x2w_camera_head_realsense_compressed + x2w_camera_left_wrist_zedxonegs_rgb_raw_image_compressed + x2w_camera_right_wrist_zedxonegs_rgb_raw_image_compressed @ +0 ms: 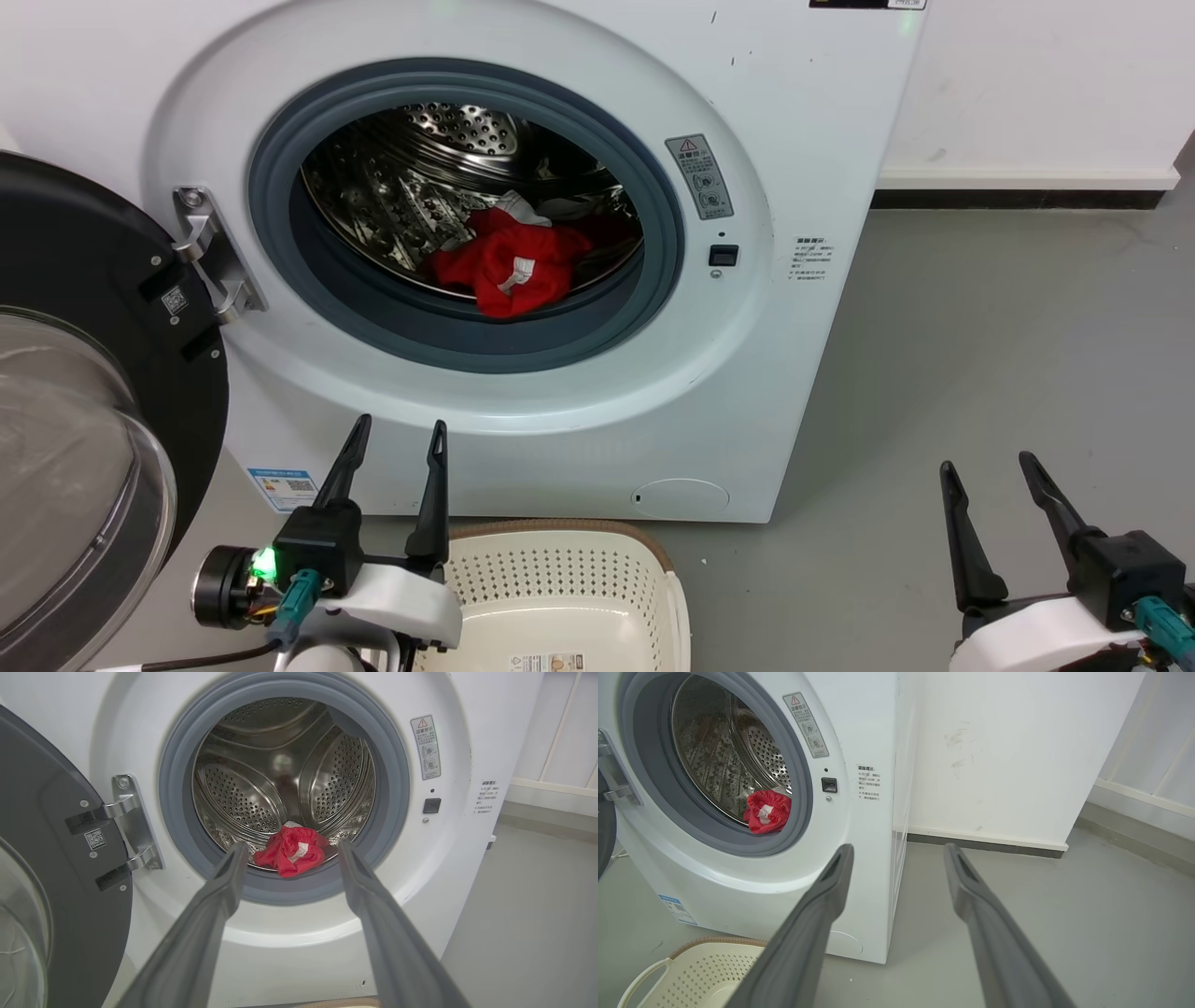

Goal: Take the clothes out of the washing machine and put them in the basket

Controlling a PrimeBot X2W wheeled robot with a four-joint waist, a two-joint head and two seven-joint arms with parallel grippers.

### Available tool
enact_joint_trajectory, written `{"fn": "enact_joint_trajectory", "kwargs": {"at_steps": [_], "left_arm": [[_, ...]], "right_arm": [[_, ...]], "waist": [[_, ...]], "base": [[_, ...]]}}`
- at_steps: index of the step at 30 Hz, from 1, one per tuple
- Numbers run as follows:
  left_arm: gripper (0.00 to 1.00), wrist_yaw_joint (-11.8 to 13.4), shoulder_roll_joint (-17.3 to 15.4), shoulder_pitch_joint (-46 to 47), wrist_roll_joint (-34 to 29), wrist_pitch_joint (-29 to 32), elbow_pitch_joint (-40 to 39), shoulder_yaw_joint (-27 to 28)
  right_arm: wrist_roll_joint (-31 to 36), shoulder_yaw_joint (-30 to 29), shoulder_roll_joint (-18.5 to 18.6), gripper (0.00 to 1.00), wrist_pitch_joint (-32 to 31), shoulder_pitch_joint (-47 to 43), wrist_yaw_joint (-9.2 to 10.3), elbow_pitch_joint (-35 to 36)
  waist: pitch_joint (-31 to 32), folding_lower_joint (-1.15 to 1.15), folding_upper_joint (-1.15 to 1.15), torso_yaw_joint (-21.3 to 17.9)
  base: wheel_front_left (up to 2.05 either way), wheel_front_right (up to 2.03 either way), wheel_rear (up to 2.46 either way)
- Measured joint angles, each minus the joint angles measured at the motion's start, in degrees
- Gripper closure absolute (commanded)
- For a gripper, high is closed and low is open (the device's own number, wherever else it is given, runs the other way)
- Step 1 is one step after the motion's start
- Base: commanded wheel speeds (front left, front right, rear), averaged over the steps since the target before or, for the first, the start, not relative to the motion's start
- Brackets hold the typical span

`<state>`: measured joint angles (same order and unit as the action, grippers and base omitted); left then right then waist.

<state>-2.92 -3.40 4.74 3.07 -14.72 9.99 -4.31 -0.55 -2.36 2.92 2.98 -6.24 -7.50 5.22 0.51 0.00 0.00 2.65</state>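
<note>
Grey floor (980, 327) fronts the washing machine (579, 439), whose drum holds the clothes (509, 266) near its front lip: a soft, light, crumpled bundle, probably best pinched at its raised middle fold; left gripper (399, 427) and right gripper (988, 464) both gape empty beside the basket (560, 528)

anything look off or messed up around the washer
Nothing is spilled or broken. The clothes lie bunched at the front of the washing machine opening, one fold drooping onto the grey seal. Faint scuff marks show on the wall beside it. The basket sits upright.
</note>
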Motion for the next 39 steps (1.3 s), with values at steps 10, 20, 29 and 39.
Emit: {"fn": "enact_joint_trajectory", "kwargs": {"at_steps": [10, 20, 29, 39], "left_arm": [[0.00, 0.4, 0.0, 0.0, -0.8, -0.4, 1.1, 0.5], [0.00, 0.4, 0.1, 0.1, -0.6, -0.4, 1.7, 0.7], [0.00, 1.0, 0.1, 1.5, -0.5, -0.4, 3.3, 0.9], [0.00, 1.7, -0.1, 11.4, 0.4, -0.4, 9.2, 1.7]], "right_arm": [[1.0, -0.1, 0.0, 0.00, 0.0, -0.2, 0.00, 0.1], [0.5, 0.0, 0.0, 0.00, 0.0, -0.2, -0.01, -0.3], [0.5, 0.2, 0.0, 0.00, 0.0, 0.0, -0.01, -0.1], [1.2, 2.7, 0.0, 0.00, -0.5, 3.5, -0.01, 1.7]], "waist": [[0.0, 0.00, 0.00, 0.1], [-0.1, 0.00, 0.00, 0.1], [-1.1, 0.00, 0.00, -0.1], [-7.1, 0.00, 0.00, -1.5]], "base": [[0.00, 0.00, 0.00], [0.00, 0.00, 0.00], [0.00, 0.00, 0.00], [0.00, 0.00, 0.00]]}}
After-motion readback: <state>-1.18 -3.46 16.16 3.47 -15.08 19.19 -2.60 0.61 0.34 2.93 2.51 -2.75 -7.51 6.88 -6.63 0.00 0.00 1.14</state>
